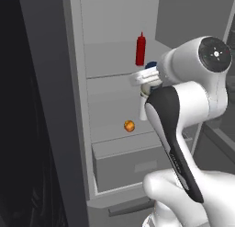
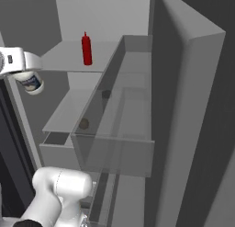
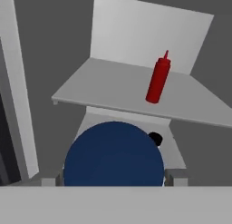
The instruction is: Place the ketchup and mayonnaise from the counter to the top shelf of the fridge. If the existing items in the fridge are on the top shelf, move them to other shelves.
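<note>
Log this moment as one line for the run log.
ketchup: upright on top shelf | mayonnaise: held in gripper, short of shelf | orange ball: lower shelf

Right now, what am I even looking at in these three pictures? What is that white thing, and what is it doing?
The white thing is a robot arm on a base that can drive, in a computer-rendered kitchen. Two pictures come from cameras on the base, behind the arm to either side. The third looks along its gripper.

It faces an open fridge. A red ketchup bottle stands upright on the top shelf. An orange ball sits on a lower shelf.

The gripper holds a mayonnaise jar; its dark blue lid is the big circle in the hand camera. The jar is still in front of the top shelf, not yet on it.
</note>
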